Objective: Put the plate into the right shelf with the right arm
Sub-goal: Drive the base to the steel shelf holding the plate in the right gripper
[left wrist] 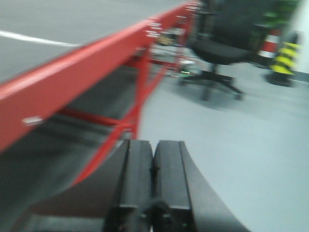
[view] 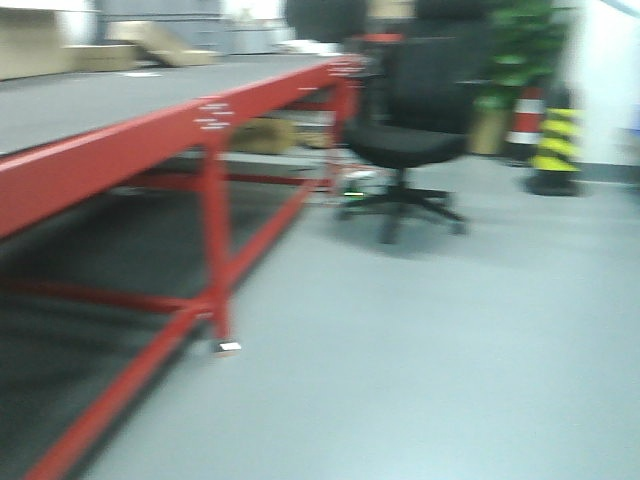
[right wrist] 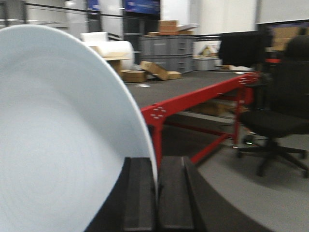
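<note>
The white plate fills the left half of the right wrist view, standing on edge. My right gripper is shut on its rim, one black finger on each side. In the left wrist view my left gripper is shut with nothing between its fingers, held above the grey floor. The right shelf is out of view in every frame. Neither gripper shows in the front view.
A long red-framed platform with a grey top runs along the left, one leg standing on the floor. A black office chair stands ahead, with a yellow-black bollard and a plant behind it. Grey crates and cardboard boxes lie at the back.
</note>
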